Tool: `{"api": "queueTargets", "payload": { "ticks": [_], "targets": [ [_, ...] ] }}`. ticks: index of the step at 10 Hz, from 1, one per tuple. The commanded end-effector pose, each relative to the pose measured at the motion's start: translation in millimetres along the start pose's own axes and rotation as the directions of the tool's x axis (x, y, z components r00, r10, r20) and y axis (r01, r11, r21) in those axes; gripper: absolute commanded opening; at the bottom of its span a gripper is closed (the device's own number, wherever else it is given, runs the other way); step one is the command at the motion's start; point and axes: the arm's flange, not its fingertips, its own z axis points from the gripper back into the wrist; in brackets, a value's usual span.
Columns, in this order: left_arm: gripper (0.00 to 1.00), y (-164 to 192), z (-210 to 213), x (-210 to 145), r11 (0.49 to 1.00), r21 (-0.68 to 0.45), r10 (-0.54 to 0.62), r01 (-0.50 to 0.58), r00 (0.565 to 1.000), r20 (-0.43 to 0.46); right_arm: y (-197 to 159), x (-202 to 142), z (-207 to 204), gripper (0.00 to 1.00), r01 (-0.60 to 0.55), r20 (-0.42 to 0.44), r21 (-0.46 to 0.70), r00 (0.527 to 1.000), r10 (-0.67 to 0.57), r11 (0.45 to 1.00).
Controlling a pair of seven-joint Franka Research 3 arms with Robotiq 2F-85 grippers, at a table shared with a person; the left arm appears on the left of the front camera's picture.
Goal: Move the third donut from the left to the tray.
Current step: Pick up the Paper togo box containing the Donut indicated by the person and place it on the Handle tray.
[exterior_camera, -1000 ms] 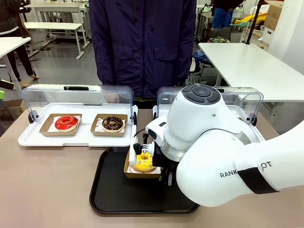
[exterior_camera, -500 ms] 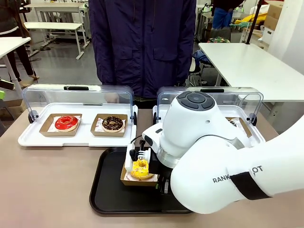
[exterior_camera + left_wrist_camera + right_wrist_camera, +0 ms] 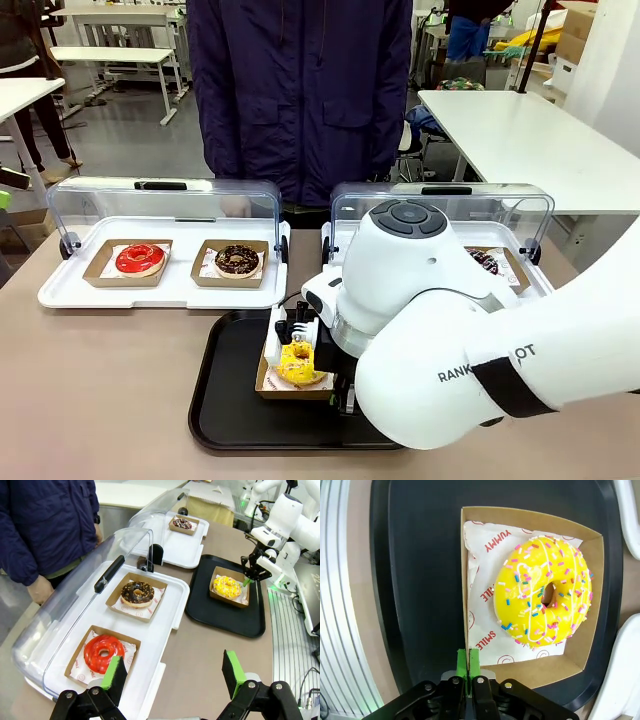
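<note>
A: Where is the donut [image 3: 542, 591] now?
B: Lower middle of the frame, moved slightly down over the tray [image 3: 230, 420].
A: And the right tool [image 3: 468, 666]?
B: Still pinching the holder's [image 3: 520, 520] edge. The left tool [image 3: 172, 677] is wide apart, holding nothing.

Front view faces person, wrist views overhead, sharing tray [image 3: 200, 615]

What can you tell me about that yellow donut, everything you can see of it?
The yellow donut is a ring with glossy bright yellow icing, thin white drizzle and small coloured sprinkles. It looks whole and lies flat on printed paper in a shallow square brown cardboard holder. The holder is over the black tray; whether it rests on it I cannot tell. The right gripper pinches the holder's wall with its green pads shut; nothing touches the donut itself.
</note>
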Motion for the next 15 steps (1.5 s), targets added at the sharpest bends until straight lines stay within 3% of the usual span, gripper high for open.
{"api": "queueTargets", "payload": {
  "ticks": [1, 4, 5, 6, 7, 9, 10, 12, 15],
  "targets": [
    [1.00, -2, 1, 1, 1.000, -0.010, 0.004, -0.004, 1.000, -0.016, 60, -106, -8, 0.02, -0.016, 0.012, 0.026, 1.000, 0.016, 1.000],
    [1.00, -2, 1, 1, 1.000, -0.010, 0.004, -0.004, 1.000, -0.016, 60, -106, -8, 0.02, -0.022, 0.010, 0.030, 1.000, 0.022, 0.999],
    [1.00, -2, 1, 1, 1.000, -0.010, 0.004, -0.004, 1.000, -0.016, 63, -105, -8, 0.46, -0.013, 0.021, 0.023, 1.000, 0.013, 1.000],
    [1.00, -2, 1, 1, 1.000, -0.010, 0.004, -0.004, 1.000, -0.016, 61, -104, -6, 0.61, -0.036, 0.006, 0.018, 0.999, 0.036, 0.999],
    [1.00, -2, 1, 1, 1.000, -0.010, 0.004, -0.004, 1.000, -0.016, 62, -101, -3, 1.00, -0.042, 0.008, 0.013, 0.999, 0.042, 0.999],
    [1.00, -2, 1, 1, 1.000, -0.010, 0.004, -0.004, 1.000, -0.016, 63, -99, 6, 1.00, -0.047, 0.018, 0.000, 0.999, 0.047, 0.999],
    [1.00, -2, 1, 1, 1.000, -0.010, 0.004, -0.004, 1.000, -0.016, 63, -98, 13, 0.84, -0.048, 0.022, -0.010, 0.999, 0.048, 0.999],
    [1.00, -2, 1, 1, 1.000, -0.010, 0.004, -0.004, 1.000, -0.016, 63, -92, 34, 1.00, -0.045, 0.028, -0.023, 0.999, 0.046, 0.999],
    [1.00, -2, 1, 1, 1.000, -0.010, 0.004, -0.004, 1.000, -0.016, 65, -86, 65, 1.00, -0.057, 0.049, -0.018, 0.997, 0.058, 0.998]
  ]
}}
